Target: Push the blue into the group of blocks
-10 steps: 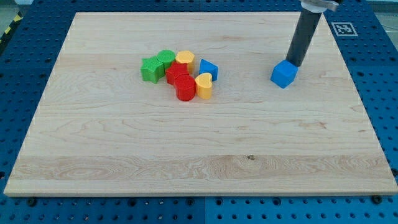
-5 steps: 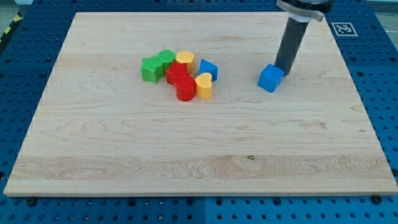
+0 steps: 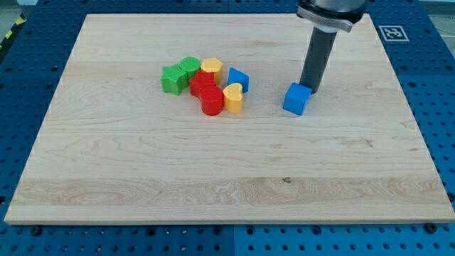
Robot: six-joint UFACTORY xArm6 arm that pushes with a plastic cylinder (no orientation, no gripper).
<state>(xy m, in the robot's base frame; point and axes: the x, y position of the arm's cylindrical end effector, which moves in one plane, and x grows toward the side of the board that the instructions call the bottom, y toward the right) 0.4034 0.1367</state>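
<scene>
A blue cube (image 3: 296,99) lies on the wooden board (image 3: 227,163), right of centre. My tip (image 3: 308,89) touches the cube's upper right side. The group of blocks sits to the view's left of the cube: two green blocks (image 3: 172,79) (image 3: 189,68), two red blocks (image 3: 200,85) (image 3: 212,102), a yellow block (image 3: 210,68), a yellow heart block (image 3: 232,98) and a second blue block (image 3: 237,79). A gap of bare wood separates the blue cube from the yellow heart block.
The board lies on a blue perforated table (image 3: 434,85). A black and white marker tag (image 3: 391,33) sits off the board's top right corner.
My tip has moved to the view's left and slightly down, pushing the blue cube toward the group. The group has not moved.
</scene>
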